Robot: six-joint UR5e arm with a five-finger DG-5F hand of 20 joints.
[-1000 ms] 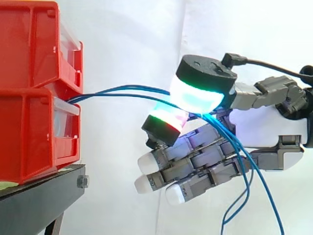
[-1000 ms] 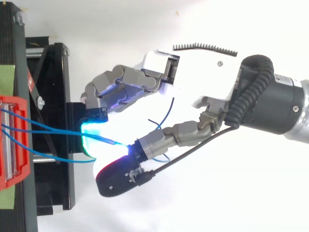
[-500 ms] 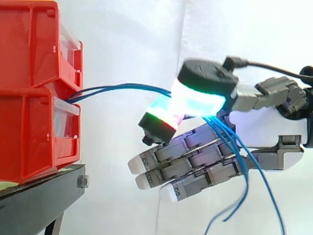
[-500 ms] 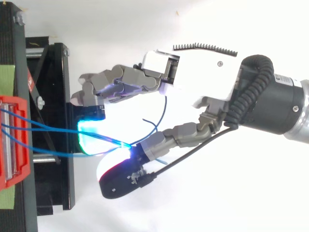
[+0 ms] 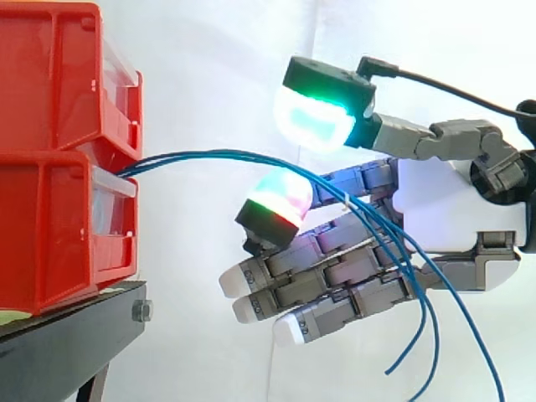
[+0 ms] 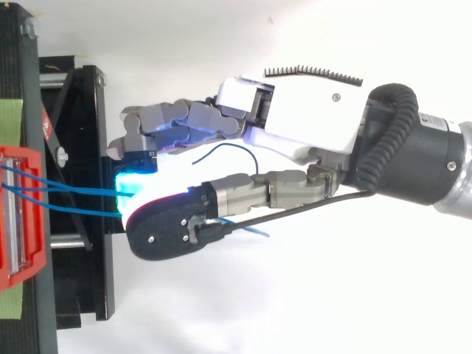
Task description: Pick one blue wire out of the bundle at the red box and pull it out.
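Note:
Several thin blue wires (image 5: 209, 155) come out from between the two stacked red bins (image 5: 50, 167) and run right across my hand (image 5: 452, 218). They pass between the raised thumb, whose pad (image 5: 314, 121) glows green, and the fingers (image 5: 335, 268) below, then droop over the fingers with their free ends hanging down. A clear gap separates the thumb from the wires. The fingers stretch out nearly straight toward the bins, so the hand is open. From above, the wires (image 6: 74, 193) lead from the red bin (image 6: 22, 214) under the thumb of the hand (image 6: 295, 125).
The bins rest on a black stand (image 5: 59, 343) at the left, seen from above as a black frame (image 6: 81, 147) with green tape beside it. A white curtain hangs behind everything. The arm comes in from the right.
The thumb has lifted off the wires and away from the finger it pinched against. The fingers have straightened. The wires now lie loose over the fingers.

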